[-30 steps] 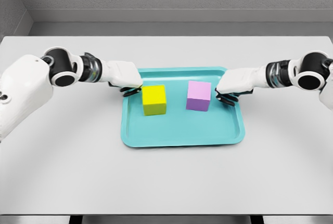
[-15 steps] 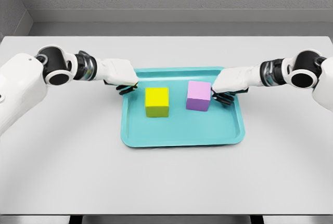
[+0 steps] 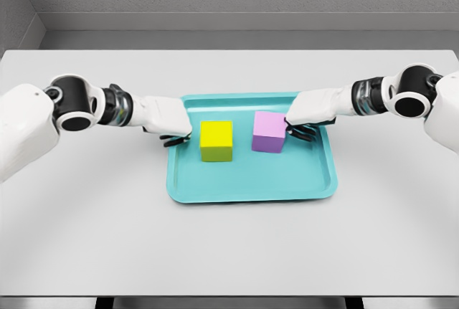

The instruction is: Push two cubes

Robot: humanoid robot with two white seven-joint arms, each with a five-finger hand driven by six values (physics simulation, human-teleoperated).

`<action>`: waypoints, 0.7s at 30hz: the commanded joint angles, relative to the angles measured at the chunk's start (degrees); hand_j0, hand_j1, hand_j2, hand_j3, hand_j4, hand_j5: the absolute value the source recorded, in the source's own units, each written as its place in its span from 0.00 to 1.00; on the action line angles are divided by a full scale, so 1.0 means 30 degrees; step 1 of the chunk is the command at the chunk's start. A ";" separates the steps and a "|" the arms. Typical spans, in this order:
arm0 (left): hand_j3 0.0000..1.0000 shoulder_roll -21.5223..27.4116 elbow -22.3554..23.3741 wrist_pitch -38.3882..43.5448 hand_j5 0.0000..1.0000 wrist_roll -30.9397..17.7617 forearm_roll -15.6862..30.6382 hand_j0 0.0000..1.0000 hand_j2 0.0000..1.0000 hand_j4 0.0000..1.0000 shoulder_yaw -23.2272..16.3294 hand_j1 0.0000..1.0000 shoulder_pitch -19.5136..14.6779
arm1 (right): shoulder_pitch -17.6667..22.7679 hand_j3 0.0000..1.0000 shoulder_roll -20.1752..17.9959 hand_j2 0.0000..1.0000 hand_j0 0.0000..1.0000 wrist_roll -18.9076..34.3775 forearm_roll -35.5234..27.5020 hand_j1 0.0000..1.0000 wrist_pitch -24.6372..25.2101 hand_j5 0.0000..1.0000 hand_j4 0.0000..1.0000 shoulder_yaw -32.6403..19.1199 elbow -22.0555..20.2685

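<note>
A yellow cube and a pink-purple cube stand side by side on a teal tray, a small gap between them. My left hand hovers over the tray's left rim, fingers curled down, a little apart from the yellow cube's left face. My right hand presses its curled fingers against the pink cube's right face. Neither hand holds anything.
The tray lies in the middle of a light grey table. A grey wall runs behind the table's far edge. Both white arms reach in from the sides at tray height.
The pink cube has slid left toward the yellow cube with my right hand behind it. The yellow cube was shifted slightly right earlier, and my left hand has drawn back left to the tray's rim.
</note>
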 commanded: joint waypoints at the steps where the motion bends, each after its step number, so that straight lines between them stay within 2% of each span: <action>1: 0.04 -0.0219 0.0025 0.0040 0.04 0.0004 0.0031 0.04 0.04 0.04 -0.0055 0.04 0.0000 | 0.0000 0.00 0.0058 0.00 0.00 -0.0006 -0.0071 0.00 0.0040 0.00 0.00 -0.0008 -0.0002; 12: 0.04 -0.0893 0.0523 0.0040 0.04 0.0004 0.0031 0.04 0.04 0.04 -0.0025 0.04 -0.0088 | -0.0234 0.00 0.0702 0.00 0.00 -0.0006 0.0164 0.00 0.0040 0.00 0.00 0.0197 0.0174; 15: 0.04 -0.0981 0.0523 0.0040 0.04 0.0004 0.0031 0.04 0.04 0.04 -0.0025 0.04 -0.0175 | -0.0293 0.00 0.0439 0.00 0.00 -0.0006 0.0164 0.00 0.0040 0.00 0.00 0.0139 0.0642; 21: 0.04 -0.1156 0.0553 0.0040 0.04 0.0004 0.0031 0.04 0.04 0.04 -0.0025 0.04 -0.0234 | -0.0293 0.00 0.0175 0.00 0.00 -0.0006 0.0164 0.00 0.0040 0.00 0.00 0.0080 0.0730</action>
